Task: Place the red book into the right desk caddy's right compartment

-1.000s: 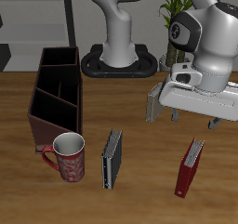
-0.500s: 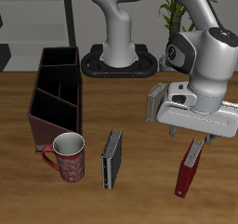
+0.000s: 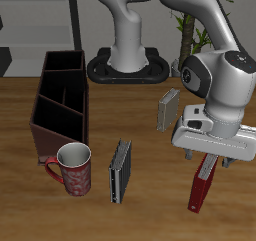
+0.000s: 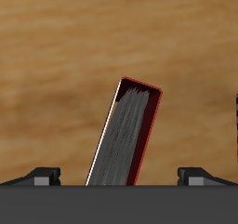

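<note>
The red book (image 3: pixel 202 186) stands on its edge on the table near the front edge, slim and dark red with a pale page block. In the wrist view the red book (image 4: pixel 130 135) lies directly below me, seen from its top edge. My gripper (image 3: pixel 208 158) is open and empty, hovering just above the book's top, with one finger on each side of it. Both fingertips (image 4: pixel 45 175) show in the wrist view, set wide apart. The right desk caddy (image 3: pixel 60 100) is a long dark maroon box with inner dividers, standing far across the table from the gripper.
A red patterned mug (image 3: pixel 73 169) stands at the caddy's near end. A dark grey-black book (image 3: pixel 120 171) stands beside the mug. A small grey book (image 3: pixel 168 109) stands farther back, close to my arm. The robot base (image 3: pixel 130 65) is at the back.
My gripper has come down and toward the table's front edge, from above and behind the red book to just over its top. Nothing else has moved.
</note>
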Controlling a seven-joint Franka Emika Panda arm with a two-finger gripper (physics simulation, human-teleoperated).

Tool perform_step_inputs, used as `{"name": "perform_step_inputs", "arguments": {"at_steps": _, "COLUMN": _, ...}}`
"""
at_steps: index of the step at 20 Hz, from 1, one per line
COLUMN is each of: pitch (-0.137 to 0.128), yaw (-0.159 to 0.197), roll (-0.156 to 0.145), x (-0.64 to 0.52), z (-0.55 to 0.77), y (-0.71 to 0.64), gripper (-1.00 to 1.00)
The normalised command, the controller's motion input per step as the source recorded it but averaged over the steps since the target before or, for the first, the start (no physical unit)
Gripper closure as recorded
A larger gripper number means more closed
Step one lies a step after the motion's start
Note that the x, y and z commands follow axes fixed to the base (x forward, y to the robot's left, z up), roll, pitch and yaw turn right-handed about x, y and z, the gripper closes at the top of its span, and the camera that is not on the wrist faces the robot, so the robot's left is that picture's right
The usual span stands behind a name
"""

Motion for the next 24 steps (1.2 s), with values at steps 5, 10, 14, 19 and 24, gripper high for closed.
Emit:
{"name": "perform_step_inputs", "arguments": {"at_steps": 5, "pitch": 0.022, "yaw": -0.014, "roll": -0.021, "x": 0.08, "z": -0.16, "y": -0.08, "gripper": 1.0}}
{"name": "perform_step_inputs", "arguments": {"at_steps": 10, "pitch": -0.008, "yaw": 0.004, "roll": 0.0, "x": 0.01, "z": 0.08, "y": -0.06, "gripper": 1.0}}
{"name": "perform_step_inputs", "arguments": {"at_steps": 14, "pitch": -0.022, "yaw": -0.005, "roll": 0.023, "x": -0.03, "z": 0.24, "y": -0.09, "gripper": 1.0}}
{"name": "perform_step_inputs", "arguments": {"at_steps": 19, "pitch": -0.02, "yaw": 0.013, "roll": -0.02, "x": -0.08, "z": 0.38, "y": -0.21, "gripper": 1.0}}
{"name": "perform_step_inputs", "arguments": {"at_steps": 24, "pitch": -0.033, "yaw": 0.031, "roll": 0.008, "x": -0.13, "z": 0.4, "y": -0.22, "gripper": 1.0}}
